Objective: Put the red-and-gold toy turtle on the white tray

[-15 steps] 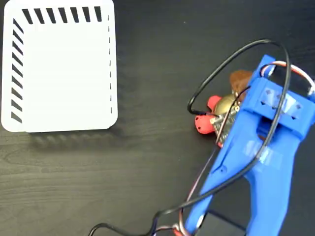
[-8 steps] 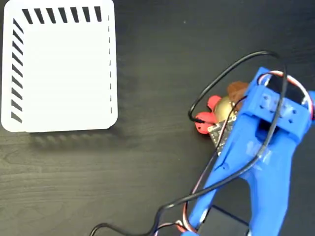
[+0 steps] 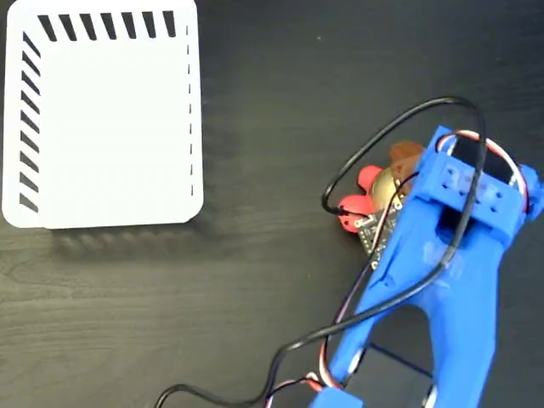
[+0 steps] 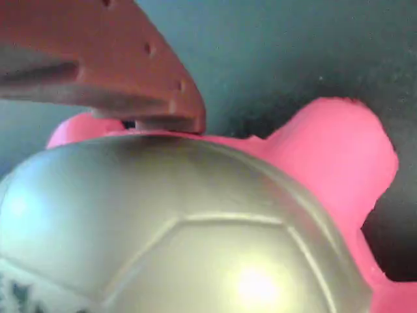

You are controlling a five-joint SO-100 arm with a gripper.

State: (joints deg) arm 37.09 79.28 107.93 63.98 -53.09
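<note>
Over turtle (image 3: 380, 189), claw (image 3: 399, 174) now lower.

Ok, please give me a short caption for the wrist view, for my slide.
Close-up of the toy turtle: gold shell fills the frame, a brown tool finger touching its far edge.

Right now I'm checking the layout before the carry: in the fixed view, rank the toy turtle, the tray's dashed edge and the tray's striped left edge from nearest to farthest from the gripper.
1. The red-and-gold toy turtle, right at the gripper, right of centre.
2. The dashed edge of the white tray, its right side.
3. The striped left edge, far left.
</note>
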